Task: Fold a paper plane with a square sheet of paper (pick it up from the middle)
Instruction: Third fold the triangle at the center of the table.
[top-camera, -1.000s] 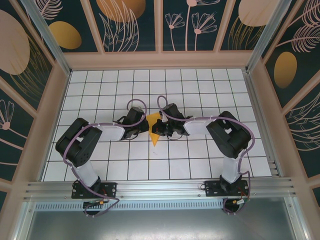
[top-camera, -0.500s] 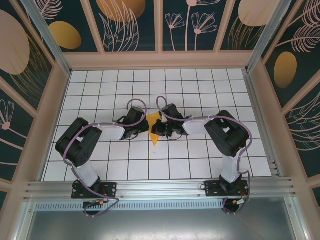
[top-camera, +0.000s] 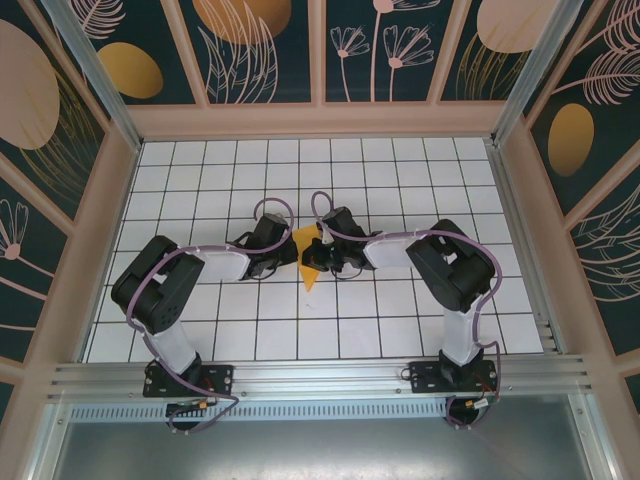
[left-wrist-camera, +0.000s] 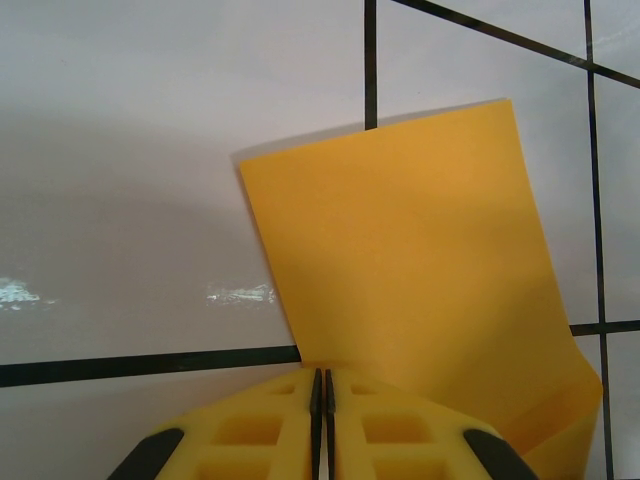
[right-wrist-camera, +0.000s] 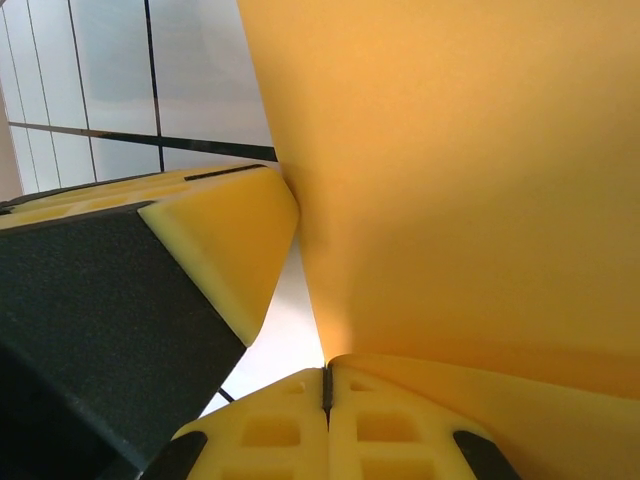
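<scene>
Orange-yellow paper (top-camera: 309, 274), already creased to a point, sits just ahead of the left gripper (left-wrist-camera: 320, 380) and right gripper (right-wrist-camera: 326, 378), only the right one clenched on it; wing folds likely remain.

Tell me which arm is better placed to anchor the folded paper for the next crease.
Right, likely. The right end effector is shut with the folded orange-yellow paper sheet rising from between its pads. The left end effector is shut, but its closed tips seem only to butt against the sheet.

Bright, even light (faint glare)
</scene>
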